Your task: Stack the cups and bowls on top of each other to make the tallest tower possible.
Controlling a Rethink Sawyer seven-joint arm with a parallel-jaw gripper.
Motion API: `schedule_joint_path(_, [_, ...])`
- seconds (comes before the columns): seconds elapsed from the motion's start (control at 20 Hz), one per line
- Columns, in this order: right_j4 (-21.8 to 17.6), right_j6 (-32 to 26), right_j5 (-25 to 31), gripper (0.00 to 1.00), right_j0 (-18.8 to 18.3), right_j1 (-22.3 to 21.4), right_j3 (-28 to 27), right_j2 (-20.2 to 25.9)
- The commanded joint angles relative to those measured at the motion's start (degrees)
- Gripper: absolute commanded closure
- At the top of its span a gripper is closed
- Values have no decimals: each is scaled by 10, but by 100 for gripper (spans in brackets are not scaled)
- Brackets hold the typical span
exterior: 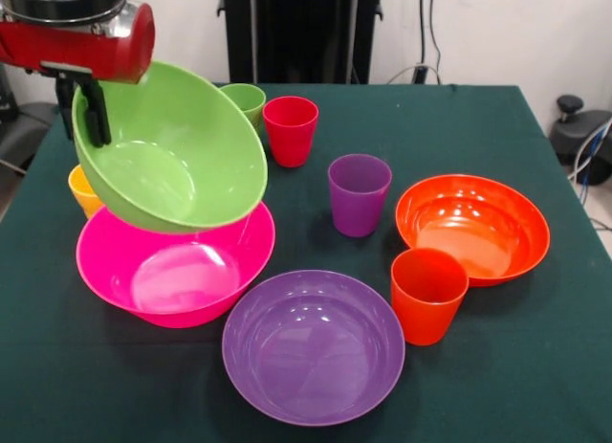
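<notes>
The green bowl (172, 151) is held up off the table (535, 366), tilted steeply w/ its mouth turned toward the camera, directly over the pink bowl (172, 266). Its low edge hangs clear above the pink bowl, not touching it. The gripper (91, 113) is clamped on the green bowl's rim at the upper left, one finger seen inside the wall, which is prob. why the bowl hangs tilted: it is pinched at one edge only, so the weight swings the rest down. The pink bowl is judged to be the tower base, being widest, and the green bowl is judged to be on its way into it.

Rel. to the pink bowl: the yellow cup (83, 191) is just behind its left side, partly hidden by the green bowl. The green cup (246, 103) and red cup (290, 129) stand further behind, to the right. The purple bowl (314, 345) lies just in front-right, nearly touching. The purple cup (359, 194) is to the right, apart. The orange bowl (473, 228) and orange cup (428, 295) lie well to the right, the cup just in front of the orange bowl. No blue bowl is seen.
</notes>
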Motion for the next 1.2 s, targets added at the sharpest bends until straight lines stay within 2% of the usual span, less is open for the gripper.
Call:
schedule_joint_path(0.05, [-6,6,13,100,8,48,-28,13])
schedule_joint_path(0.55, [-10,-4,-7,100,7,86,-58,16])
schedule_joint_path(0.9, [-7,6,-15,100,14,87,-54,12])
schedule_joint_path(1.2, [-1,21,-25,100,20,74,-29,7])
